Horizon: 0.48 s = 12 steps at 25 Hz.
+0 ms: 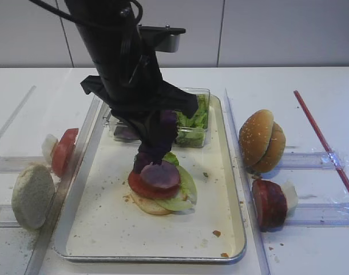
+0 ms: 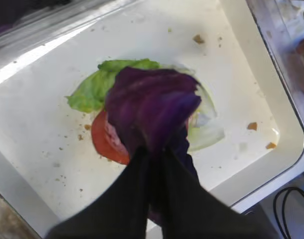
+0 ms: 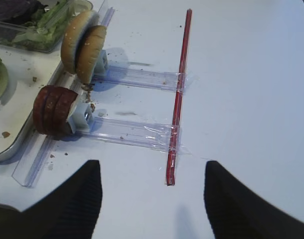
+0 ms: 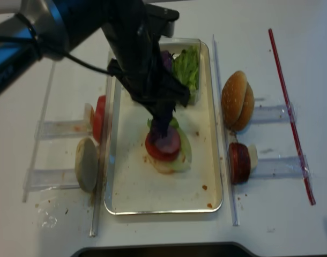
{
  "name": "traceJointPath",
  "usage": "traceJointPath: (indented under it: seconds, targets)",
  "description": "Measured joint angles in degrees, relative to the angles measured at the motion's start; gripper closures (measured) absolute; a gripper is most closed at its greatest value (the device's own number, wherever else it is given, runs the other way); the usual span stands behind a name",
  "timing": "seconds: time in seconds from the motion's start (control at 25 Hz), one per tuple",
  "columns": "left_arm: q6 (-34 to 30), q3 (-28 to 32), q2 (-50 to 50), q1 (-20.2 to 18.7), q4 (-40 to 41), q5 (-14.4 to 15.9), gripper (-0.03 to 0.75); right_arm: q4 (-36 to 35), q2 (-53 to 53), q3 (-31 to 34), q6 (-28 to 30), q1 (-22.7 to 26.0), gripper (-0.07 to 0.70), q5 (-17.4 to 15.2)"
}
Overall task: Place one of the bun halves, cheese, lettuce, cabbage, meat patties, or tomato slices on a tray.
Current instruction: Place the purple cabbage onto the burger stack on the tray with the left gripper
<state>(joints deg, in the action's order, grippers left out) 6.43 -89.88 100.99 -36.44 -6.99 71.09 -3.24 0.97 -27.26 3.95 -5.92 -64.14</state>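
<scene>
- Left claw point(image 2: 154, 154) was pinching the purple cabbage point(image 2: 149, 107), holding it just above the stack
- Stack had a bun half point(image 1: 149, 205), lettuce point(image 1: 186, 186), tomato slice point(image 1: 141, 186) and meat patty point(image 1: 160, 175), all on the tray point(image 1: 163, 252)
- Right claw point(image 3: 149, 194) was spread wide over the white table point(image 3: 251, 74), holding nothing
</scene>
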Motion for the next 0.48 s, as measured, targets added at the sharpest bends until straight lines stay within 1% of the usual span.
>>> traceJointPath:
  seconds: [0.12, 0.2, 0.48]
  targets:
    - [0.81, 0.22, 0.0, -1.01, 2.23, 0.0, 0.717, 0.0, 0.0, 0.0, 0.0, 0.0, 0.178, 0.0]
    - [1.19, 0.22, 0.0, -1.01, 3.64, -0.1, 0.717, 0.0, 0.0, 0.0, 0.0, 0.0, 0.178, 0.0]
    - [1.53, 0.22, 1.46, -1.01, 3.73, -0.22, 0.717, 0.0, 0.0, 0.0, 0.0, 0.0, 0.178, 0.0]
